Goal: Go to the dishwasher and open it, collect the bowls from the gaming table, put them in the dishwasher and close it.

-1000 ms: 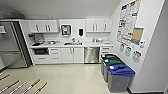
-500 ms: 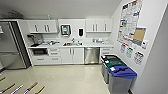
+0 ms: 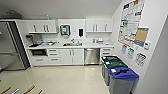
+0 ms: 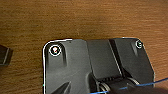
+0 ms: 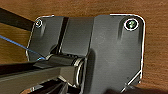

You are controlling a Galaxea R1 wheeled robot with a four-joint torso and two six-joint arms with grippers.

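1. I face a small kitchen from across a pale glossy floor [image 3: 62, 80].
2. The dishwasher [image 3: 91, 56] sits in the row of lower cabinets under the counter [image 3: 75, 46], toward the counter's right end, with its steel door shut and the bar handle across its top.
3. White cabinet doors [image 3: 70, 56] stand just to its left, and a narrow stack of drawers [image 3: 106, 51] just to its right.
4. The sink [image 3: 72, 44] lies in the counter, above those white doors and a little left of the dishwasher.
5. A microwave [image 3: 39, 52] with a dark front is built in under the counter's left end.
6. A tall steel fridge [image 3: 10, 47] stands at the far left, beside the counter's left end.
7. White upper cabinets [image 3: 41, 26] hang over the counter, with a dispenser [image 3: 64, 30] on the wall between them.
8. Three bins stand in a row along the right wall, the nearest with a blue lid [image 3: 123, 73], near the dishwasher's right side.
9. Posters [image 3: 130, 21] and a cork board [image 3: 141, 36] cover the right wall above the bins.
10. Both of my wrist views look down on brown wood grain [image 4: 75, 20] behind my own dark plates.
11. I cannot tell whether my left pincer or my right pincer is open or closed.
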